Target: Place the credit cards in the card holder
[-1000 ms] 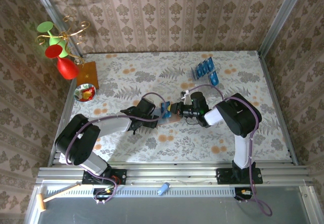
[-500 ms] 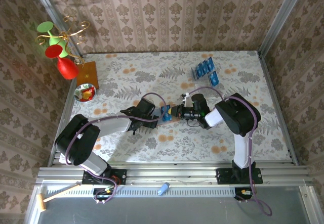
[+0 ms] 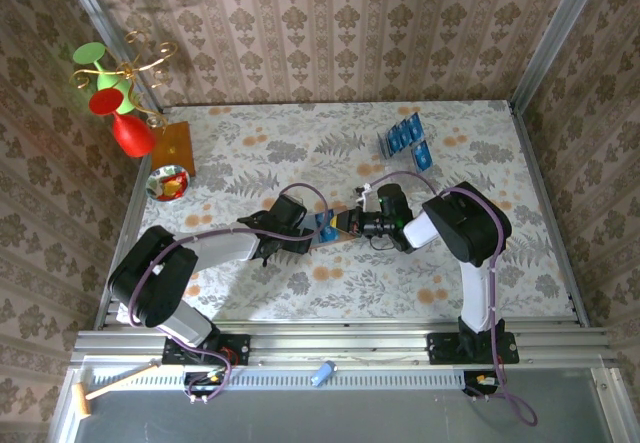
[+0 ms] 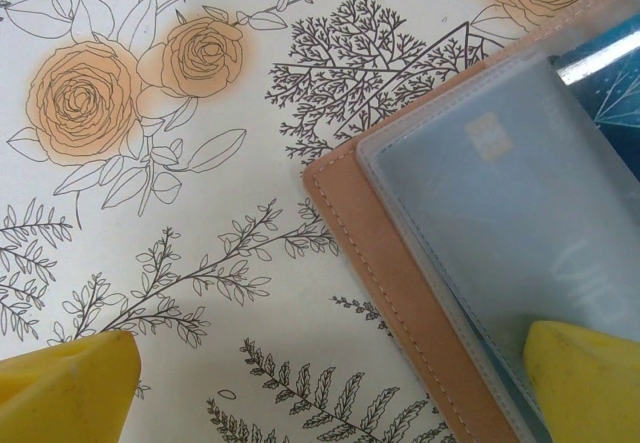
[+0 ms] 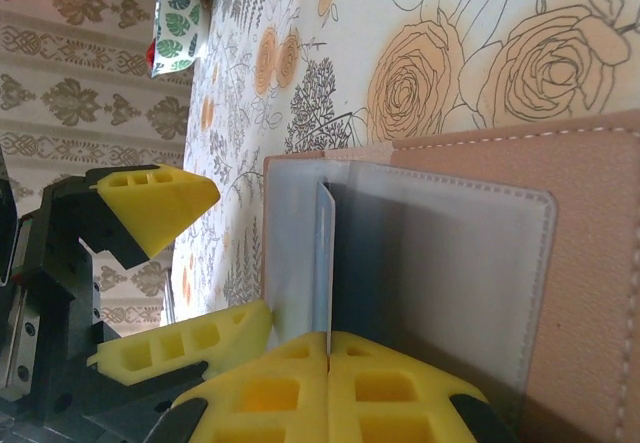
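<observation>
Right wrist view: my right gripper (image 5: pixel 328 341) is clenched on a blue credit card (image 5: pixel 324 253), seen edge-on over the clear sleeves of the card holder (image 5: pixel 590 263), which lies open on the flowered table (image 5: pixel 440 53). My left gripper (image 5: pixel 240 253) is spread wide at frame left, one finger (image 4: pixel 585 378) over the holder's sleeve, the other off it. From above, the holder sits mid-frame between both grippers. Spare credit cards (image 3: pixel 403 135) stand in the clear rack (image 3: pixel 384 145), upper right.
</observation>
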Motion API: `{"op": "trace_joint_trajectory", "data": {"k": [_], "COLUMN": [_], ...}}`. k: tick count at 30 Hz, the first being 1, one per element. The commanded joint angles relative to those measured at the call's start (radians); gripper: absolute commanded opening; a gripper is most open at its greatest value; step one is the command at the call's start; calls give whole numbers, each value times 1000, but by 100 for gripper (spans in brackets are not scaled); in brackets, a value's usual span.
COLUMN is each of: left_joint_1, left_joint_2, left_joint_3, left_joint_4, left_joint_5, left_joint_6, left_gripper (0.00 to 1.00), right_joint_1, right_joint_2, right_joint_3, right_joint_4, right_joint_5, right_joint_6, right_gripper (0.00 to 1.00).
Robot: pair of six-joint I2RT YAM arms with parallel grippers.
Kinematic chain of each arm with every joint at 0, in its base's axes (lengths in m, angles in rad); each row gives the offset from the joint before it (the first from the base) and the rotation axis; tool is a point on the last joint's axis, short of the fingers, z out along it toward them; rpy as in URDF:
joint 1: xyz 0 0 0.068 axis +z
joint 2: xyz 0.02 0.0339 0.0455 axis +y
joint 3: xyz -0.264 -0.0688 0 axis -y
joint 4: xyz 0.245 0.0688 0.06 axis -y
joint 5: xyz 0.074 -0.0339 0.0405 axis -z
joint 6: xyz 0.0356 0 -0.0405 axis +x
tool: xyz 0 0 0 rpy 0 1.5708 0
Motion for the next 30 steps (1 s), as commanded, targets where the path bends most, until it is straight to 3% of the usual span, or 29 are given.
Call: {"op": "trace_joint_trajectory", "data": {"k": [1, 21, 27, 30], "left_joint_1": [-6, -5, -5, -7], "left_joint_2": [-13, -11, -10, -11], "left_joint_3": [-13, -14, -13, -15], "left_joint_4": [-31, -25, -22, -22], "left_joint_5": [-5, -3, 3, 4], "left_joint_6": [15, 14, 9, 8], "left_gripper": [100, 100, 100, 100], "right_joint_1": [-1, 3, 0, -4], "right_joint_2": [33, 69, 23, -16], "right_joint_3": [20, 94, 91, 104], "right_joint_4": [-89, -255, -339, -409], "right_joint_5": [-39, -61, -16, 12], "right_joint_6": [-44, -92, -133, -161], "right_gripper": [0, 0, 36, 48]}}
